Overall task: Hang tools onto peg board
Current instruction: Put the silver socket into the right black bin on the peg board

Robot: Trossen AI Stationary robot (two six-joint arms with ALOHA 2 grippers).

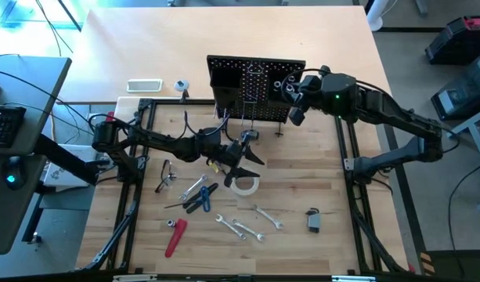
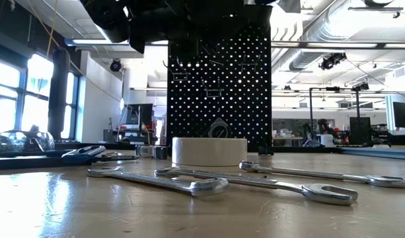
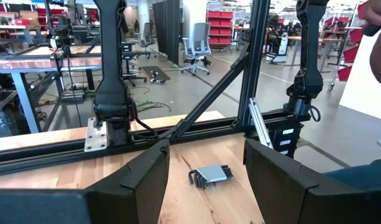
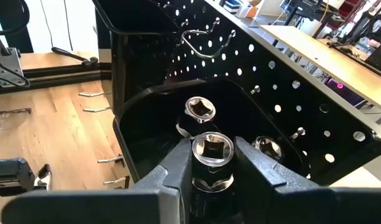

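The black peg board (image 1: 255,82) stands upright at the table's far middle. My right gripper (image 4: 212,165) is at the board's right part, shut on a silver socket (image 4: 211,152) over a black bin (image 4: 140,124) that holds two more sockets (image 4: 199,107). My left gripper (image 1: 246,166) hangs open, pointing level, high above the white tape roll (image 1: 243,186), with nothing between its fingers (image 3: 146,177). Silver wrenches (image 1: 240,227), blue-handled pliers (image 1: 200,197) and a red-handled tool (image 1: 175,236) lie flat on the table. My right gripper pinches the socket's round sides (image 4: 196,163) between its two fingers, the square drive hole facing up. The fingers come slanting down from the table's right side. The socket is upright and lifted clear, above the bin's open top.
A folding hex-key set (image 1: 313,221) lies at the near right, and safety glasses (image 1: 166,174) lie left of the pliers. The black frame rails (image 1: 138,180) run along both sides of the table. A white box (image 1: 144,84) lies behind the far rail.
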